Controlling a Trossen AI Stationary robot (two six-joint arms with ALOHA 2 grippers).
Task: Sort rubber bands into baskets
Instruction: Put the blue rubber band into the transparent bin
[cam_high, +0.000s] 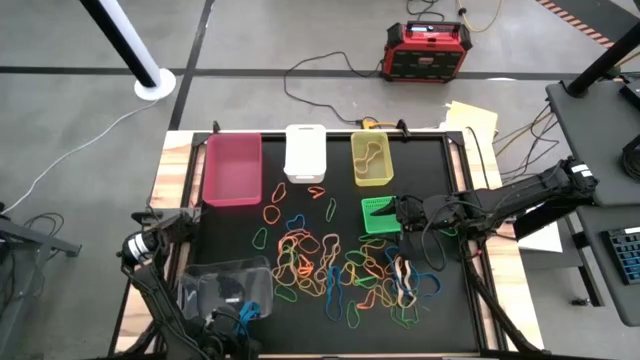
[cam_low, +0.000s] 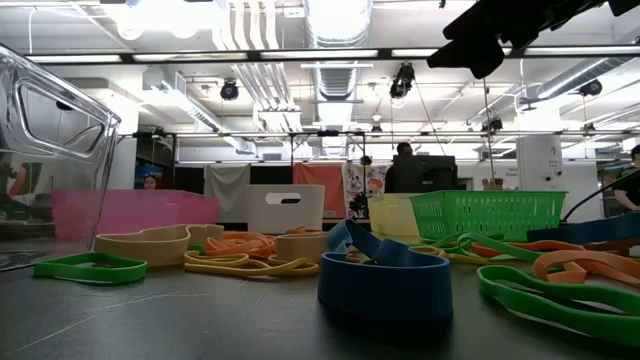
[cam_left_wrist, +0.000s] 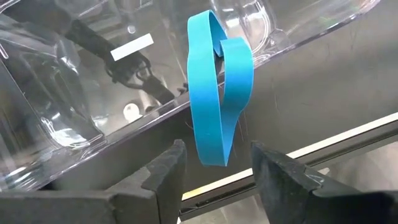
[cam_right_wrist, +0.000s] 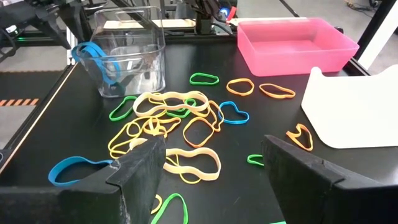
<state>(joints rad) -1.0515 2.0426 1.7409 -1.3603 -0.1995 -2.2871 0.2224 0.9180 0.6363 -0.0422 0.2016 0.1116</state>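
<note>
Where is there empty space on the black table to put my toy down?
Bare mat lies right of the yellow-green basket, and more between the pink basket and the clear basket. The middle is crowded with rubber bands.

- Your left arm comes in at the near left corner of the bench, bent low, forearm lying toward the middle.
- Your left hand (cam_left_wrist: 214, 171) has its fingers (cam_left_wrist: 168, 174) parted, gripping nothing.
- Your right arm reaches in from the right edge, stretched level.
- Your right hand (cam_right_wrist: 214, 171) is held spread wide above the bench.
</note>
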